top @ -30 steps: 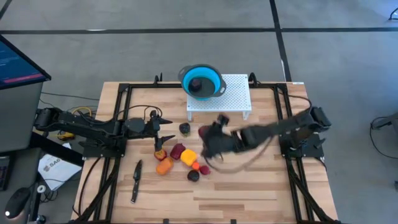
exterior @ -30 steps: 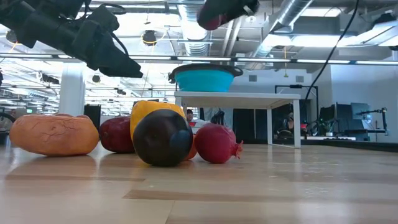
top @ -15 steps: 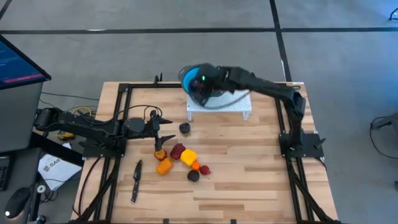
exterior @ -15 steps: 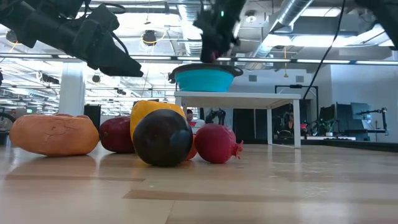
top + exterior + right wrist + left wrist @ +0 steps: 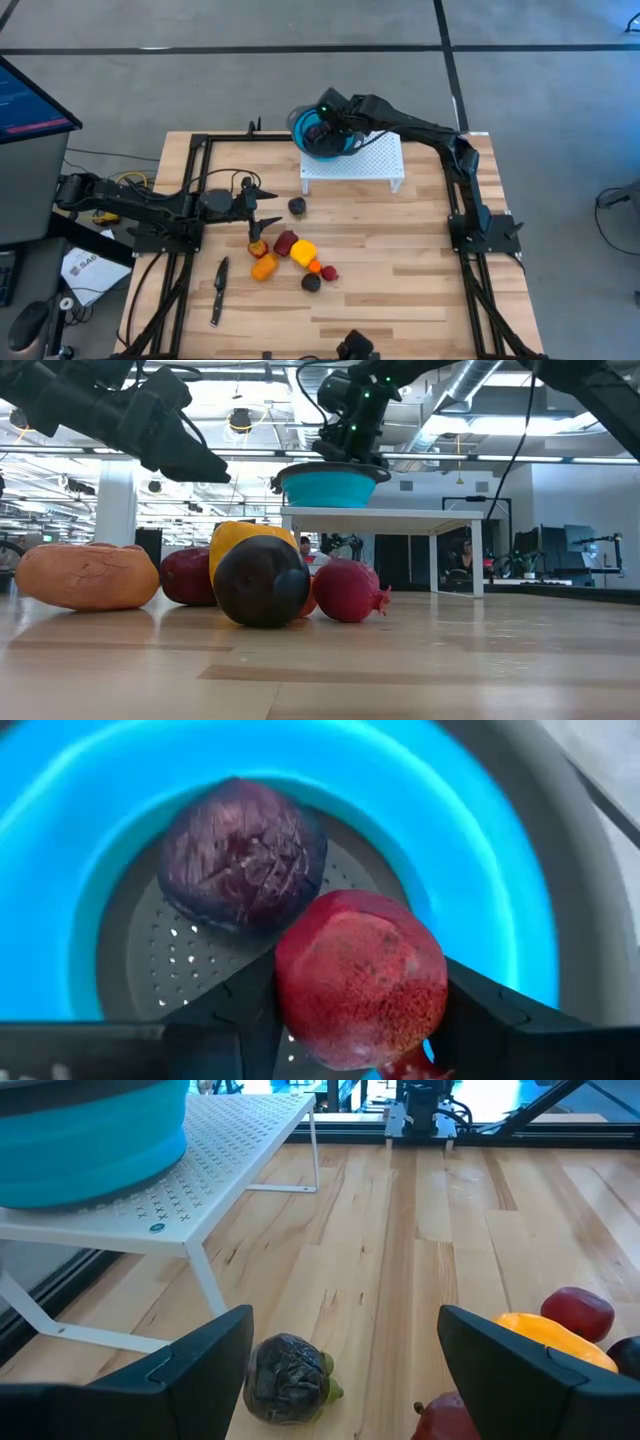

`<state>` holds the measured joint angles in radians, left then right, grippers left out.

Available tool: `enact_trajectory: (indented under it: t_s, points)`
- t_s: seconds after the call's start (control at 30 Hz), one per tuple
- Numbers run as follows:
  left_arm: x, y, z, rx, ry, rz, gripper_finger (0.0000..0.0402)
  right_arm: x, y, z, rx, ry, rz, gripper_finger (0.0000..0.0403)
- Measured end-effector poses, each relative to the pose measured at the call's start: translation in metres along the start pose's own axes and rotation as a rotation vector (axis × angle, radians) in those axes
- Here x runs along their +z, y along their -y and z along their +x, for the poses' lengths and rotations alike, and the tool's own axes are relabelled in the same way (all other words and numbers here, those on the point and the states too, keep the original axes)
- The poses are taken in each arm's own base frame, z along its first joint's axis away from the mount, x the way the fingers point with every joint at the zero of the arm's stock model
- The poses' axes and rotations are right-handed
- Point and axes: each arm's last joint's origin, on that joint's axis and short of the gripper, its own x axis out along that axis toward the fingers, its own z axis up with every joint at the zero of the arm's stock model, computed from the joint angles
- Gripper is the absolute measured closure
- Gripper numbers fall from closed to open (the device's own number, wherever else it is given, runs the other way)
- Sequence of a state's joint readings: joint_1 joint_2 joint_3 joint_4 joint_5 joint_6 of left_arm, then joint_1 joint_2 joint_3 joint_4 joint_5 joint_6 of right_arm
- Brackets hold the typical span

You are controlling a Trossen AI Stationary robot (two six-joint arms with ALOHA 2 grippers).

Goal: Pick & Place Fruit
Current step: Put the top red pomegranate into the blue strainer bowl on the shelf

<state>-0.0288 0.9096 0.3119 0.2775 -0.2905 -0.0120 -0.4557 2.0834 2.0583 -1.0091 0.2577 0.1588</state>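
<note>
The blue bowl (image 5: 322,130) stands on a white perforated stand (image 5: 370,160) at the far side of the table. My right gripper (image 5: 330,122) hovers over the bowl, shut on a red fruit (image 5: 360,980). A dark purple fruit (image 5: 240,855) lies on the bowl's grey bottom. Several fruits (image 5: 295,255) rest in a cluster on the table, red, orange, yellow and near-black. One dark fruit (image 5: 297,206) sits apart, nearer the stand. My left gripper (image 5: 270,207) is open, just left of that dark fruit (image 5: 290,1380) and touching nothing. My right gripper pinches the red fruit across its round body (image 5: 300,990) between the two fingers (image 5: 480,1010), coming from above and pointing down into the bowl. The fruit is lifted clear, above the bowl's grey bottom and beside the purple fruit.
A slim black knife (image 5: 218,290) lies near the table's left near corner. Black frame rails (image 5: 200,200) run along the table's sides. Bare wood (image 5: 400,280) lies to the right of the fruit cluster.
My right gripper has carried the red fruit up from the middle of the table toward the far edge and now holds it over the blue bowl, pointing down into it. The fruit stays between its fingers. The left arm and the fruits on the table have kept still.
</note>
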Motion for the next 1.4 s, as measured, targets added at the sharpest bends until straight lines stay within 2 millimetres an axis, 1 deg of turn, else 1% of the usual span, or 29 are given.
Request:
enact_trajectory:
  t_s: [0.13,0.27,0.5,0.83,1.1,1.4]
  points:
    - [0.000,0.000,0.000,0.000,0.001,0.000,0.0092,0.000,0.003,0.001,-0.003,-0.005,0.038,0.0197]
    - [0.000,0.000,0.000,0.000,0.001,0.000,0.0092,-0.001,0.009,0.002,-0.014,-0.022,0.057,0.0197]
    - [0.000,0.000,0.000,0.000,0.001,0.006,0.0092,0.000,0.008,0.002,-0.010,-0.013,0.065,0.0203]
    - [0.000,0.000,0.000,0.000,0.001,0.006,0.0092,0.001,0.010,0.003,-0.018,-0.010,0.069,0.0187]
    - [0.000,0.000,0.000,0.000,0.001,0.006,0.0092,0.001,0.010,0.003,-0.018,-0.009,0.068,0.0186]
    - [0.000,0.000,0.000,0.000,0.001,0.006,0.0092,0.002,0.010,0.003,-0.017,0.001,0.068,0.0164]
